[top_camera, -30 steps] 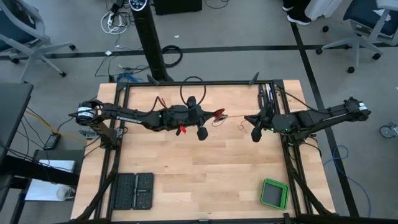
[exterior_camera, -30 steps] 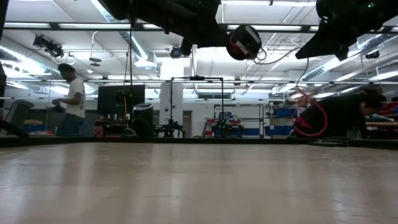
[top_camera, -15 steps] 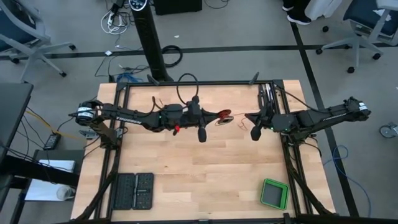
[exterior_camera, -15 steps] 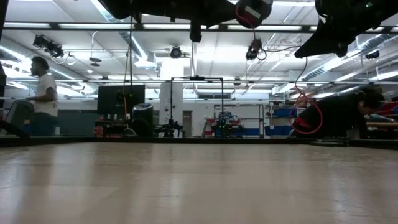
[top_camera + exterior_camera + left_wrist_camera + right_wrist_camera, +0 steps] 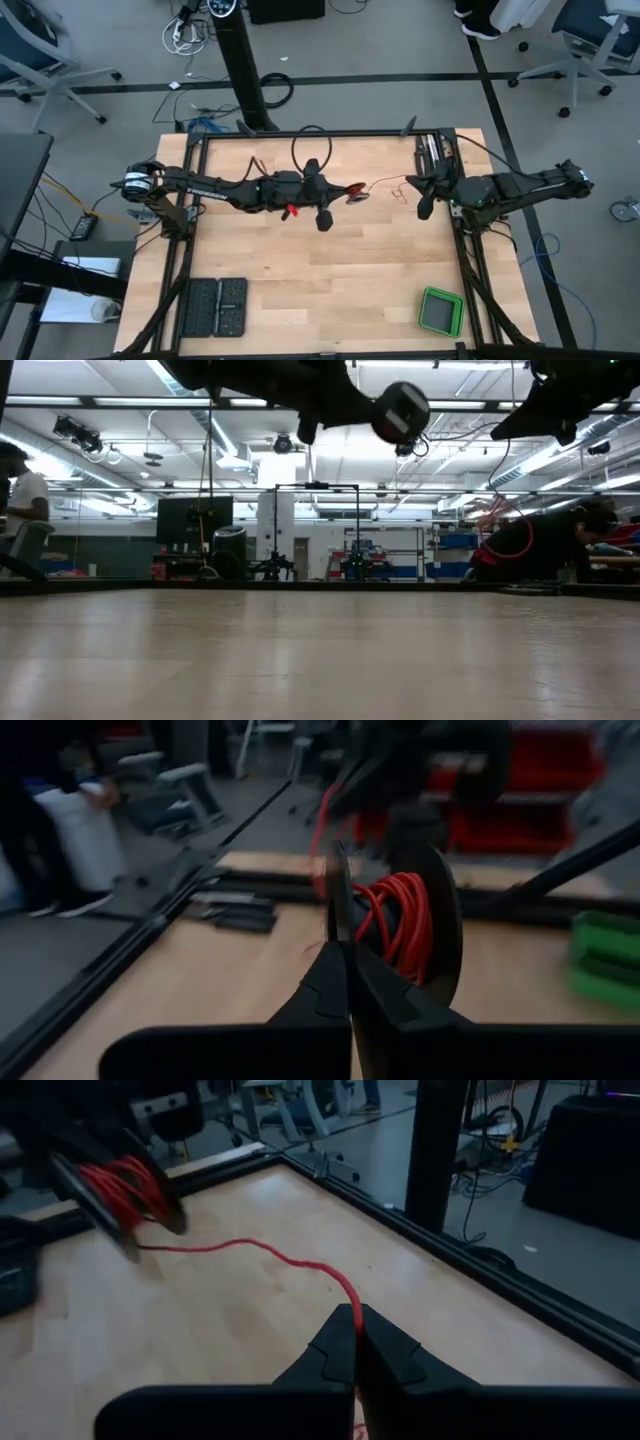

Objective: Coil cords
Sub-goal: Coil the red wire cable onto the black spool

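wooden desk point(image 5: 330, 270) inside a black frame, seen from above, both arms raised over its far half.

left arm reaches in from the left along the desk's far half. left gripper point(image 5: 356, 191) sits near the desk's middle; jaws closed tight on the rim of a dark spool point(image 5: 425, 920). left wrist view: fingers pressed together with the spool's edge between them, red-orange turns wound on the spool's core. low view: spool point(image 5: 400, 412) hangs well above the desk surface.

right arm comes in from the right, wrist near the right frame rail. right gripper point(image 5: 403, 190) jaws closed on the cord point(image 5: 270, 1255). right wrist view: cord enters between the pinched fingers and runs in a loose wavy line across the wood to the spool point(image 5: 125, 1190). high view: thin red-orange line point(image 5: 378, 184) spans the short gap between the two grippers, with a small loop by the right gripper.

other items: black two-part tray point(image 5: 214, 307) near the desk's front left corner; green square tray point(image 5: 441, 311) near the front right corner. both well apart from the grippers.

low view, background: a person point(image 5: 22, 500) at the far left of the room.
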You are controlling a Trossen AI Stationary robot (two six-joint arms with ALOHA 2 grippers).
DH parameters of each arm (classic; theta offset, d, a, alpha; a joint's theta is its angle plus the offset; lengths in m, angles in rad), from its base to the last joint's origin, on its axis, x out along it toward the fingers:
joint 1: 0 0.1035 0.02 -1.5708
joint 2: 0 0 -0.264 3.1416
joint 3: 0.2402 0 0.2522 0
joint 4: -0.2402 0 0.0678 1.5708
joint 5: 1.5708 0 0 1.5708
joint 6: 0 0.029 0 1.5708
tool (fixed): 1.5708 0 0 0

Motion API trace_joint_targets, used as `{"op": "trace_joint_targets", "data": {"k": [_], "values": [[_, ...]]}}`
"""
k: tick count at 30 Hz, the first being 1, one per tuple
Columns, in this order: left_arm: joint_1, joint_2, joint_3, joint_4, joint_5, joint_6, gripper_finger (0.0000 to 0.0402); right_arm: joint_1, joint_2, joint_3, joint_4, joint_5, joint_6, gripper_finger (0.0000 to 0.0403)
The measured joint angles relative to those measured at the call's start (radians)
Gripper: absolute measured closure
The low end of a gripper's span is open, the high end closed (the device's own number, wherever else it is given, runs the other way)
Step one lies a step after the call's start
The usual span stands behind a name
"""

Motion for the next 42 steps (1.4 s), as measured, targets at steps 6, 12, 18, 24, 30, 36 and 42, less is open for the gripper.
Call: {"op": "trace_joint_targets", "data": {"k": [6, 12, 18, 24, 30, 36, 42], "values": [[0.000, 0.000, 0.000, -0.103, -0.111, 0.044, 0.0401, 0.000, -0.002, 0.000, 0.132, -0.003, -0.083, 0.0403], [0.000, 0.000, 0.000, -0.153, -0.180, 0.046, 0.0401, 0.000, 0.071, 0.000, 0.444, -0.058, -0.256, 0.0403], [0.000, 0.000, 0.000, -0.156, -0.189, -0.022, 0.0401, 0.000, 0.222, 0.000, 0.696, -0.092, -0.350, 0.0403], [0.000, 0.000, 0.000, -0.159, -0.202, -0.072, 0.0401, -0.002, 0.391, 0.000, 0.942, -0.092, -0.444, 0.0403], [0.000, 0.000, 0.000, -0.156, -0.212, -0.087, 0.0401, -0.020, 0.537, 0.083, 0.969, -0.148, -0.455, 0.0403], [0.000, 0.000, 0.000, -0.153, -0.270, -0.114, 0.0401, -0.021, 0.661, 0.215, 0.829, -0.197, -0.430, 0.0403], [0.000, 0.000, 0.000, -0.071, -0.297, -0.120, 0.0401, -0.018, 0.742, 0.260, 0.741, -0.196, -0.392, 0.0403]]}}
